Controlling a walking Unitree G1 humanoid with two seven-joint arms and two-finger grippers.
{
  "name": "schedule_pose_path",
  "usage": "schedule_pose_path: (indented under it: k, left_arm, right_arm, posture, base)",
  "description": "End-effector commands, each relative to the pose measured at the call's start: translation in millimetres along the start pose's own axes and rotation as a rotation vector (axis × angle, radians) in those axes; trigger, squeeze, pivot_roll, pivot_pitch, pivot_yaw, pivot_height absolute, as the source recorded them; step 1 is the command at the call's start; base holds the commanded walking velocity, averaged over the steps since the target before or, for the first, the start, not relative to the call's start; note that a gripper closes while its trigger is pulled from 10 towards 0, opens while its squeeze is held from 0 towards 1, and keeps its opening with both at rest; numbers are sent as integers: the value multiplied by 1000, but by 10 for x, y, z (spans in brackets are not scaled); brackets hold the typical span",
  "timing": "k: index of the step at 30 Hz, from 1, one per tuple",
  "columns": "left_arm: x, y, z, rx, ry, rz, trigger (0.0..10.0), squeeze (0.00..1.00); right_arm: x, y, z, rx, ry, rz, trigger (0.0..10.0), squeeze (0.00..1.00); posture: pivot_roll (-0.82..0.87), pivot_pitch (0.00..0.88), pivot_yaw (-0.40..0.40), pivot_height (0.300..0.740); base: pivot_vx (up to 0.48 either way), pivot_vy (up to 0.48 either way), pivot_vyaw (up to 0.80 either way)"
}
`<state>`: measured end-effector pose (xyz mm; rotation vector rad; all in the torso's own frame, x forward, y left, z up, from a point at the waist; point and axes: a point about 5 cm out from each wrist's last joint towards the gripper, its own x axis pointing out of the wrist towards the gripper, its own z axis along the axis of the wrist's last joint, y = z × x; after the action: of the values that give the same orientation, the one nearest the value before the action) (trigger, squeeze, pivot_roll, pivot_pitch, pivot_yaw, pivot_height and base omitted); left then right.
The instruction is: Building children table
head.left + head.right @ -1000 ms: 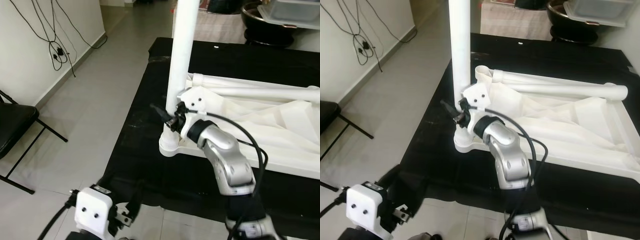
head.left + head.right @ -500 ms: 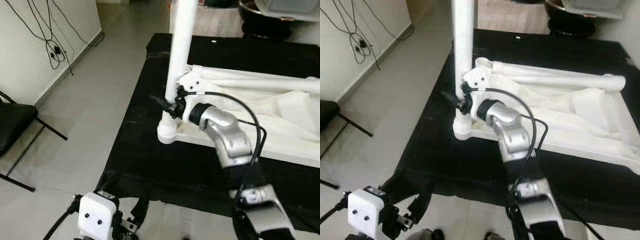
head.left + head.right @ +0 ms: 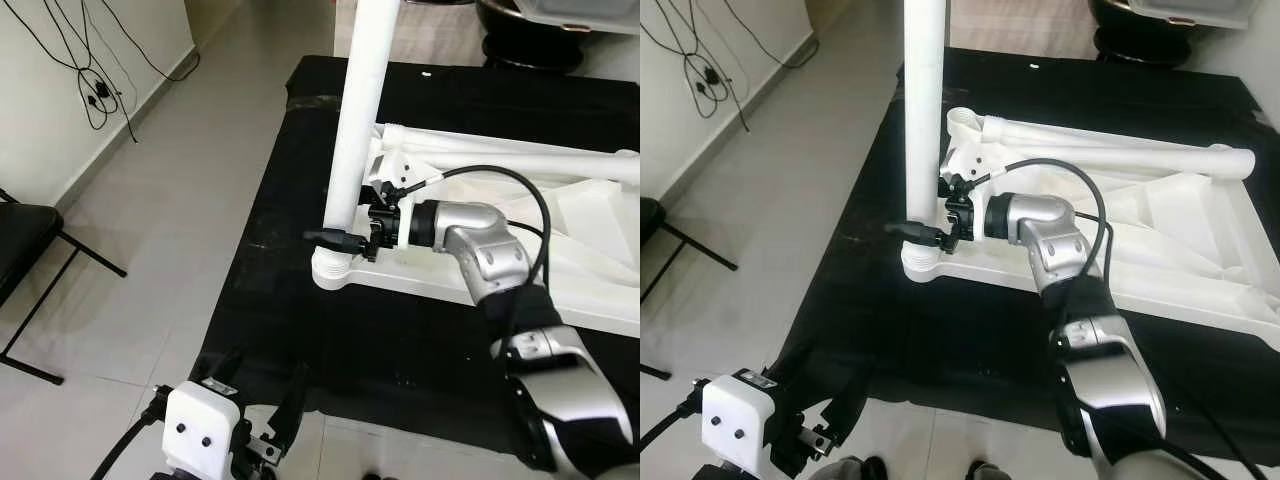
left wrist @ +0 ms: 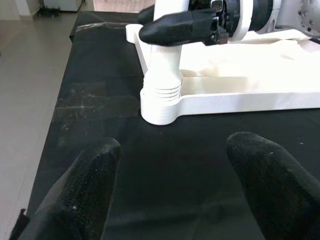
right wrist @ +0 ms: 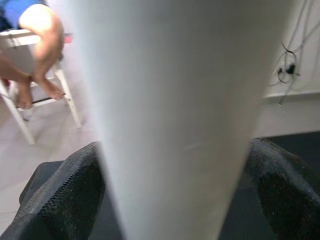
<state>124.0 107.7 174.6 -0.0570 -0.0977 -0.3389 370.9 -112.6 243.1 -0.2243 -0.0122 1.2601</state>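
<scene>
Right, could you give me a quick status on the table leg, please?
Right gripper open around upright table leg, low near its socket. Left gripper open, idle over black mat. Upturned tabletop on mat.

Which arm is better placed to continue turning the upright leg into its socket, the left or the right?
Probably the right: the right gripper is open around the leg just above the socket. The left gripper hangs open, low over the black mat.

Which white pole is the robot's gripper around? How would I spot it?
Find the upside-down white table lying on the black mat. At its near left corner, one white leg stands upright with the right gripper open around it; other legs lie flat.
</scene>
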Motion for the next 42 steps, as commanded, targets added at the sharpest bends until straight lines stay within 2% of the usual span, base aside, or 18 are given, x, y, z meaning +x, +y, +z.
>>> schedule_pose_path:
  k: [1,2,3,5,6,12,20,21,27,28,29,30,31,32,33,39,42]
  left_arm:
    - [-7,-30,-2,-6,4,-13,10000,0]
    - [-7,-30,-2,-6,4,-13,10000,0]
    - [-9,-32,-5,-8,4,-14,10000,0]
    - [-10,-33,-7,-10,5,-14,10000,0]
    - [-14,-35,-7,-11,5,-14,10000,0]
    - [-28,-45,-11,-17,7,-13,10000,0]
    - [-19,-40,-17,-22,4,-20,10000,0]
    - [-15,-34,-15,-22,1,-23,10000,0]
    - [-14,-33,-13,-23,0,-25,10000,0]
    - [-13,-18,-8,-19,-1,-27,10000,0]
    - [-13,-18,-8,-19,-1,-27,10000,0]
    - [-12,-7,-5,-16,-2,-28,10000,0]
    - [-6,8,-8,-13,-2,-32,10000,0]
    - [-6,8,-8,-13,-2,-32,10000,0]
    - [-1,17,-11,-11,-3,-34,10000,0]
    - [53,49,-26,0,-14,-59,10000,0]
    - [60,56,-26,0,-16,-59,10000,0]
  right_arm:
    - [72,4,54,18,-45,65,10000,0]
    - [72,4,54,18,-45,65,10000,0]
    - [113,20,64,25,-58,96,7137,0]
    - [137,28,66,26,-66,121,7137,0]
    - [155,39,64,31,-70,143,0,0]
    - [103,44,107,37,-110,248,0,0]
    - [7,36,92,51,-142,230,0,0]
    - [-31,90,17,68,-175,156,0,0]
    - [-33,175,-58,95,-203,76,0,0]
    - [148,437,-284,144,-121,-157,0,0]
    - [148,437,-284,144,-121,-157,0,0]
    - [178,628,-393,171,-74,-372,0,0]
    - [194,786,-441,197,-49,-523,0,0]
    - [194,786,-441,197,-49,-523,0,0]
    - [198,869,-455,212,-40,-598,0,0]
    - [361,846,-407,183,-66,-591,0,0]
    - [374,843,-397,189,-68,-587,0,0]
  posture:
    - [88,200,-44,740]
    - [88,200,-44,740]
    - [87,204,-44,740]
    - [87,204,-44,740]
    - [89,205,-44,740]
    - [80,201,-42,740]
    - [64,194,-32,740]
    - [59,198,-33,740]
    - [60,198,-35,740]
    - [50,205,-25,740]
    - [50,205,-25,740]
    - [50,205,-25,740]
    - [44,200,-13,740]
    - [44,200,-13,740]
    - [44,200,-13,740]
    - [42,180,-7,740]
    - [41,181,-7,740]
  base:
    - [0,0,0]
    - [0,0,0]
    - [0,0,0]
    - [0,0,0]
    - [0,0,0]
    - [0,0,0]
    - [0,0,0]
    - [0,0,0]
    - [0,0,0]
    - [0,0,0]
    - [0,0,0]
    - [0,0,0]
    - [0,0,0]
    - [0,0,0]
    - [0,0,0]
    - [0,0,0]
    - [0,0,0]
